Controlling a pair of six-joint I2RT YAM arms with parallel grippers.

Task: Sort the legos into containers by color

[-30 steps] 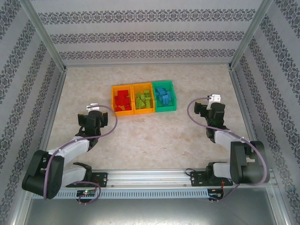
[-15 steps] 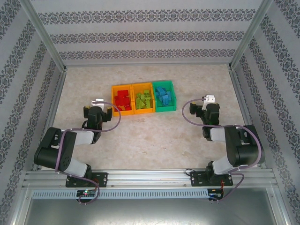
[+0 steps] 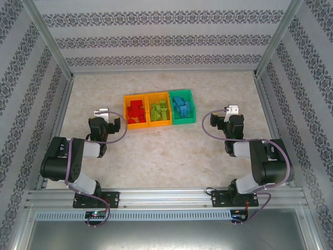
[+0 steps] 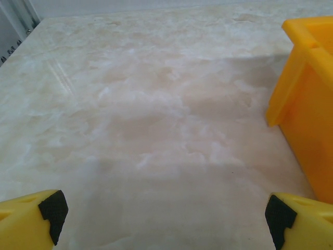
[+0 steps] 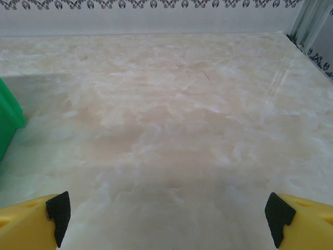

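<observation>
Sorting looks finished: three bins stand in a far row. The left orange bin (image 3: 125, 110) holds red bricks (image 3: 136, 111), the middle orange bin (image 3: 159, 124) green bricks (image 3: 159, 110), and the green bin (image 3: 183, 121) blue bricks (image 3: 182, 107). The piles are probably too jumbled to count. The left gripper (image 4: 166, 219) and right gripper (image 5: 166, 216) gape wide, empty.

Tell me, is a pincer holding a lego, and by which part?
No, nothing is held. The left pincer and right pincer are both open and empty above the bare table.
</observation>
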